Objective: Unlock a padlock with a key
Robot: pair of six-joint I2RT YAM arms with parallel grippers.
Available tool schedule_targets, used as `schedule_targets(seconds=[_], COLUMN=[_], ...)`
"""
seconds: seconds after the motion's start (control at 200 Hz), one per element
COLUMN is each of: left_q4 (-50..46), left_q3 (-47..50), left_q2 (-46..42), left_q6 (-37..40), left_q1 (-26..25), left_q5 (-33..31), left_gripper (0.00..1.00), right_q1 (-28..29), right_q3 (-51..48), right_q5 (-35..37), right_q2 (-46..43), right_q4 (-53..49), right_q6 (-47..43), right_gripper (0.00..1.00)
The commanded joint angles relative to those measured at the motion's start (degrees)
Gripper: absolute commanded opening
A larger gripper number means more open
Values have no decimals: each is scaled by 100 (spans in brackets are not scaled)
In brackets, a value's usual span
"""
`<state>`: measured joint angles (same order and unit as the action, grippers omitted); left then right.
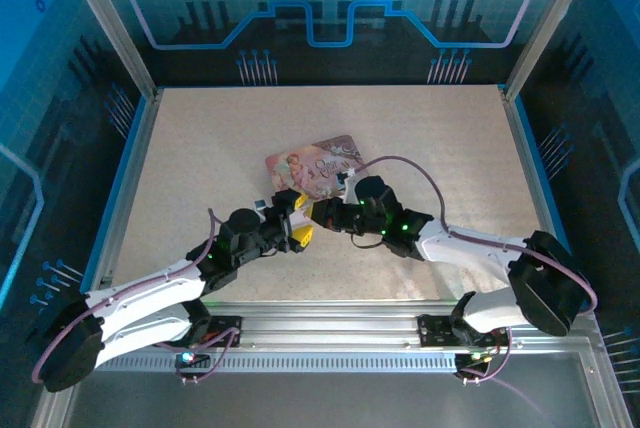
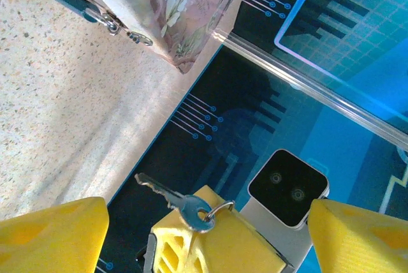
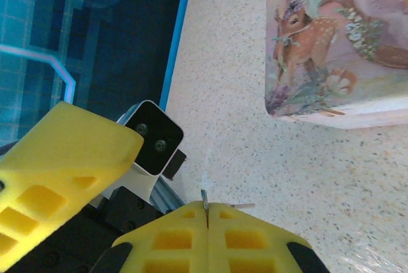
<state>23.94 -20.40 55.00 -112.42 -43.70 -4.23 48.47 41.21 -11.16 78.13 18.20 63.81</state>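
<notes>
The key (image 2: 171, 197) is a thin silvery key with a small ring, sticking out to the left from my right gripper (image 3: 207, 217), which is shut on it. Its edge (image 3: 204, 199) shows in the slit between the yellow pads. My left gripper (image 2: 210, 233) is open, one finger (image 2: 57, 235) on each side of the right gripper's tips and the key, not touching them. A small teal padlock (image 2: 75, 2) with a silvery shackle lies on the table against the pink tin (image 2: 178, 5). Both grippers, left (image 1: 296, 224) and right (image 1: 323, 216), meet just in front of the tin (image 1: 318, 165).
The pink illustrated tin (image 3: 338, 43) lies flat on the speckled table (image 1: 200, 148), just beyond the grippers. Blue-edged walls and aluminium posts (image 1: 108, 23) fence the table. The left wrist camera (image 3: 153, 136) sits close to the right fingers.
</notes>
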Motion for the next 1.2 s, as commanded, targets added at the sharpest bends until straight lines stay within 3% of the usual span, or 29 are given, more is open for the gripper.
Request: schedule_targets(seconds=[0.0,0.39,0.87,1.196], left_q4=[240,77,-371,-462], left_q3=[95,315,414,423], left_q2=[-55,-338,-666,-687], left_q6=[-153,-292,-316,-307], left_q1=[36,30,29,37], left_q5=[-187,-481,-689,-711], left_gripper=[80,54,32,22], right_q1=[136,259,232,199], right_q3=[225,245,102,45], right_q5=[-166,-319,-220,-194], right_q2=[156,187,-62,-175], right_q4=[323,229,97,53], right_q6=[61,123,112,114], right_gripper=[0,0,0,0])
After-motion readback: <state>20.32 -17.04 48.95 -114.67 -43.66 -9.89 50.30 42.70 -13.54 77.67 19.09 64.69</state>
